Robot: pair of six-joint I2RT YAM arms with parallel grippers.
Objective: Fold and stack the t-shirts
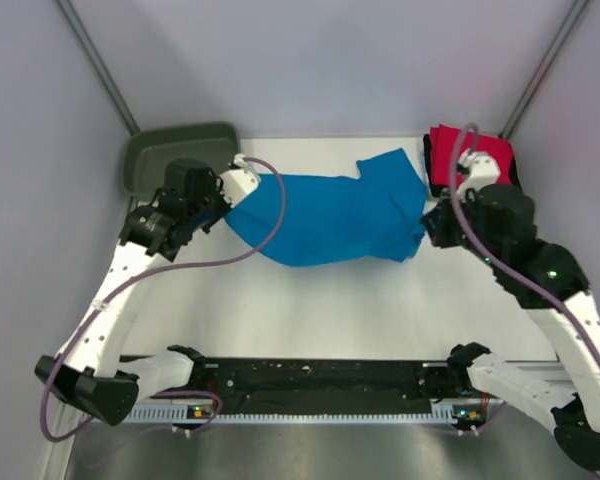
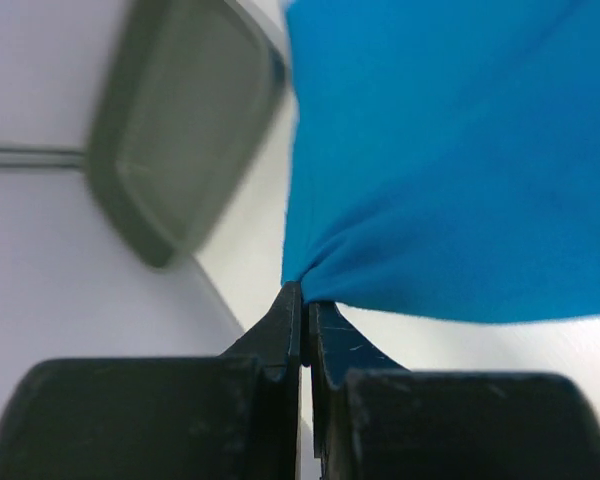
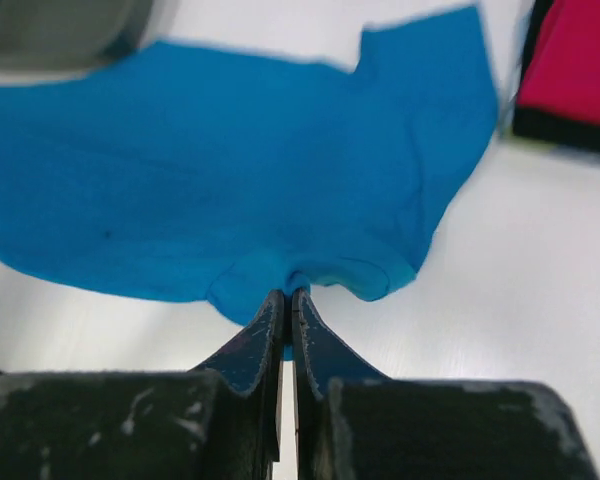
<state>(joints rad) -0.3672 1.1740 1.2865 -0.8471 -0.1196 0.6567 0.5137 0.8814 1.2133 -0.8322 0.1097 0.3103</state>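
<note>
The turquoise-blue t-shirt is held up in the air above the middle of the white table, stretched between the two arms. My left gripper is shut on its left edge; the pinched cloth bunches at the fingertips. My right gripper is shut on the shirt's right edge, where the hem puckers at the tips. A sleeve sticks up at the back right. A folded red shirt over a black one sits at the back right, also in the right wrist view.
A dark olive-green plastic tub stands at the back left corner, just behind the left gripper; it shows in the left wrist view too. Grey walls close in the table on three sides. Arm bases and a black rail line the near edge.
</note>
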